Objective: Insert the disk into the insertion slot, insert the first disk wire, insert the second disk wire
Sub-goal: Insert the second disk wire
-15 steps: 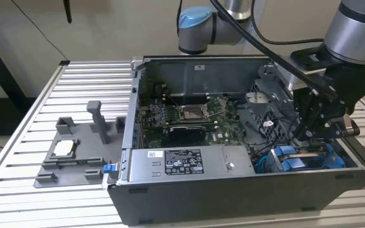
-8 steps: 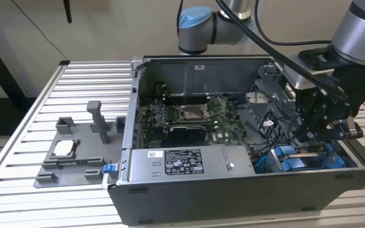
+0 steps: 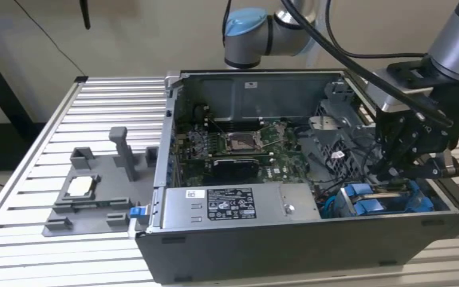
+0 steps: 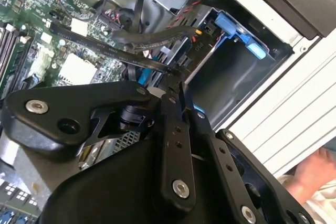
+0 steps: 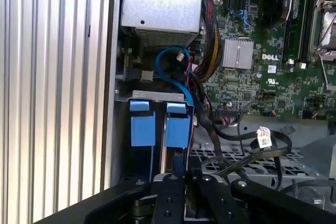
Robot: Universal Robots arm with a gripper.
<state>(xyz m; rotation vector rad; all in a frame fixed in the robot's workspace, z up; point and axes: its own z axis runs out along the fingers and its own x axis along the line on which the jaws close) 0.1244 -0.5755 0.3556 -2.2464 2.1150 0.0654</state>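
End effector (image 4: 176, 81): mine; narrow, pinching the end of a black flat wire (image 4: 105, 45), just above the dark grey metal insertion slot (image 4: 231, 82).
Disk in bright blue plastic carrier (image 5: 177, 125): seated in that slot.

Table (image 3: 30, 233) is a ribbed light-metal slat top, ribs running across the exterior view; the same ribbing sits beside the case in both wrist views. Two things are directly on it: the open dark grey PC case (image 3: 293, 248), lying on its side (open face up) toward the exterior view's right, and a grey holder fixture (image 3: 94, 206) with upright posts just beside it, to the exterior view's left.
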